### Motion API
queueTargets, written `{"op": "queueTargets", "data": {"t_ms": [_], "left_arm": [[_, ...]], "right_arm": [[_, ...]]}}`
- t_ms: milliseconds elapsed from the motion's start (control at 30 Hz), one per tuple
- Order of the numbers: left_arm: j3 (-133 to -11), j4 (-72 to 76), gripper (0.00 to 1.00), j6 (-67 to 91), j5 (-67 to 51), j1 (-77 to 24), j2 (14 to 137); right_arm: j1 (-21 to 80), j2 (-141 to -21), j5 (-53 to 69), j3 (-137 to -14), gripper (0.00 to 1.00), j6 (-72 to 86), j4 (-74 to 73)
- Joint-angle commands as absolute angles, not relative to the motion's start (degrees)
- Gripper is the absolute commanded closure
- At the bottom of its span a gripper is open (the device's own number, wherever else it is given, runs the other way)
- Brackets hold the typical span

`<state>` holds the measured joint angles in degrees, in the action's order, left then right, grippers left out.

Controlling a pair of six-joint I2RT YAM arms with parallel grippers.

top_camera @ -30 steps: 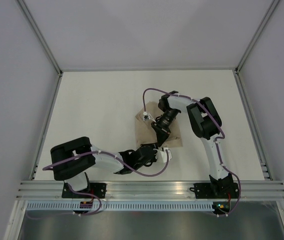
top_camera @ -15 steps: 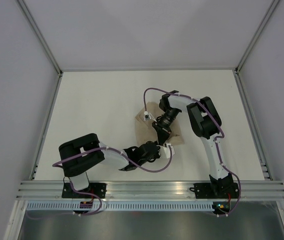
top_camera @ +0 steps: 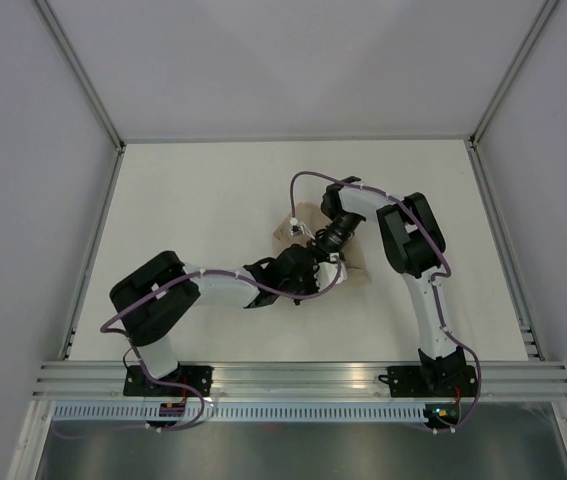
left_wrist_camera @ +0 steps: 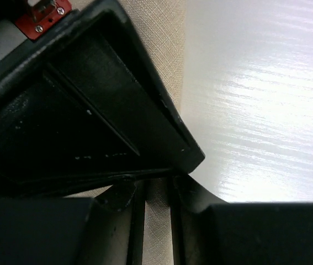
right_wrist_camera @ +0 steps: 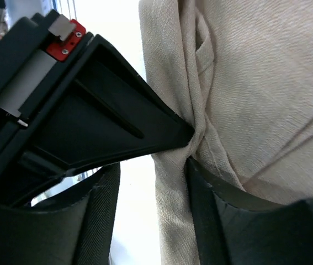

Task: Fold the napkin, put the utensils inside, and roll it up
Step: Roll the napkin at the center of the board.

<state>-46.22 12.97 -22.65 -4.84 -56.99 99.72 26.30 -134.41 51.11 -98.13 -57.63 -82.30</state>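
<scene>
The napkin (top_camera: 283,245) is lying crumpled near the middle of the table (top_camera: 183,200), with both arms reaching in over it. The left claw (left_wrist_camera: 186,168) is sitting at the napkin's near edge, its jaws drawn almost together, tan cloth showing in the thin gap between them, so it is looking pinched there. The right claw (right_wrist_camera: 192,148) is pressing in from the napkin's far side, its jaws standing well open and still parting around a bunched fold, with creases gathering toward the upper fingertip (right_wrist_camera: 184,131).
</scene>
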Motion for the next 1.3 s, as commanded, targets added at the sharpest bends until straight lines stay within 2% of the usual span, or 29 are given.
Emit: {"op": "queueTargets", "data": {"t_ms": [0,167,400,600,700,800,900,1000,1100,1267], "left_arm": [[-49.30,1.77,0.98,-17.32,-20.80,-54.50,103.00],[-54.48,-5.44,0.98,-16.79,-26.97,-52.39,105.38],[-59.50,-13.53,0.98,-15.65,-34.17,-48.96,107.93],[-65.64,-23.01,0.98,-14.15,-39.72,-45.27,112.23],[-72.57,-30.13,0.98,-13.71,-40.43,-44.13,116.87],[-76.97,-35.41,0.98,-13.54,-40.69,-43.51,120.39],[-80.58,-38.74,0.98,-12.66,-41.65,-42.81,122.51],[-85.84,-44.27,0.98,-12.13,-43.67,-41.75,126.20],[-90.33,-49.46,0.98,-12.57,-44.82,-41.40,130.16],[-93.42,-53.08,0.98,-12.66,-45.26,-41.22,133.59]], "right_arm": [[25.23,-129.65,53.79,-100.20,0.42,-56.44,-75.59],[22.94,-124.29,53.53,-98.18,0.37,-44.08,-64.62],[18.29,-117.87,51.16,-95.63,0.36,-28.25,-48.71],[11.35,-111.98,53.51,-89.92,0.36,-21.19,-38.33],[6.61,-108.48,55.36,-85.09,0.36,-18.28,-33.32],[2.30,-103.90,56.77,-79.83,0.37,-21.61,-32.78],[0.35,-98.46,57.40,-76.83,0.37,-31.43,-36.90],[-1.23,-91.95,56.34,-68.68,0.38,-42.08,-40.95],[-0.35,-84.48,52.66,-60.07,0.38,-49.03,-40.00],[10.62,-72.01,42.03,-46.95,0.36,-48.96,-28.50]]}}
